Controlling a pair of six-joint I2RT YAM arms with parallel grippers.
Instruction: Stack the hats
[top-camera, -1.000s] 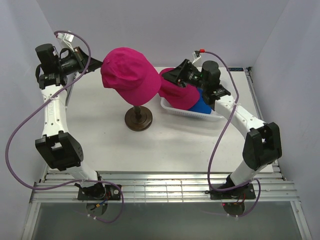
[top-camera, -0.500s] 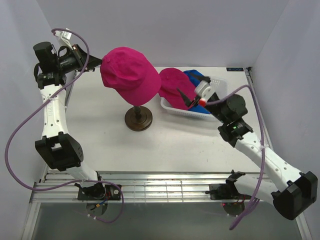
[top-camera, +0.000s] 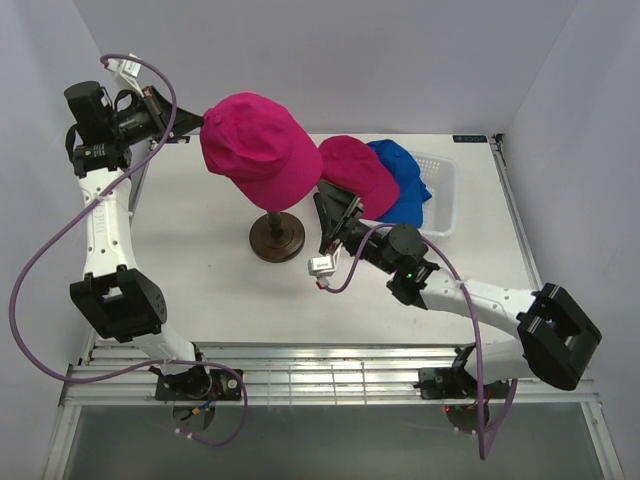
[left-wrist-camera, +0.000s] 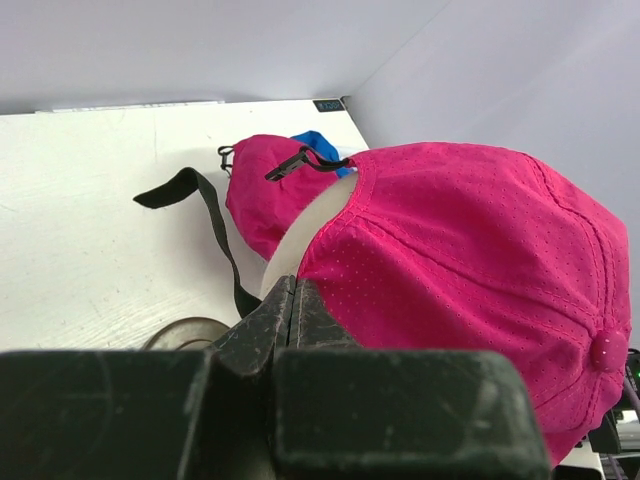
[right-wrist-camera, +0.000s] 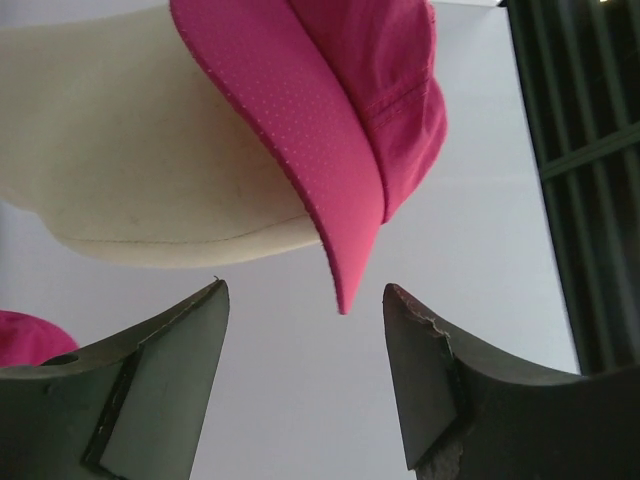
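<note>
One magenta-pink hat (top-camera: 258, 140) sits on the cream mannequin head (right-wrist-camera: 140, 150), its brim (right-wrist-camera: 310, 130) pointing down. My left gripper (top-camera: 198, 125) is shut, and its tips (left-wrist-camera: 293, 287) rest against the rear edge of that hat (left-wrist-camera: 470, 270); no fabric shows between the jaws. My right gripper (top-camera: 335, 202) is high in front of the stand, tilted upward and open. The brim tip hangs just above the gap between its fingers (right-wrist-camera: 305, 295), touching neither. A second pink hat (top-camera: 357, 172) lies on a blue hat (top-camera: 405, 182) in the basket.
The white perforated basket (top-camera: 447, 190) stands at the back right. The dark round stand (top-camera: 278, 238) holds the mannequin head at table centre. A black strap (left-wrist-camera: 205, 205) hangs behind the head. Grey walls close in the left, back and right sides.
My right arm has swung out of the basket, left to below the brim, and its gripper has opened. The second pink hat now rests in the basket. The left arm has barely moved.
</note>
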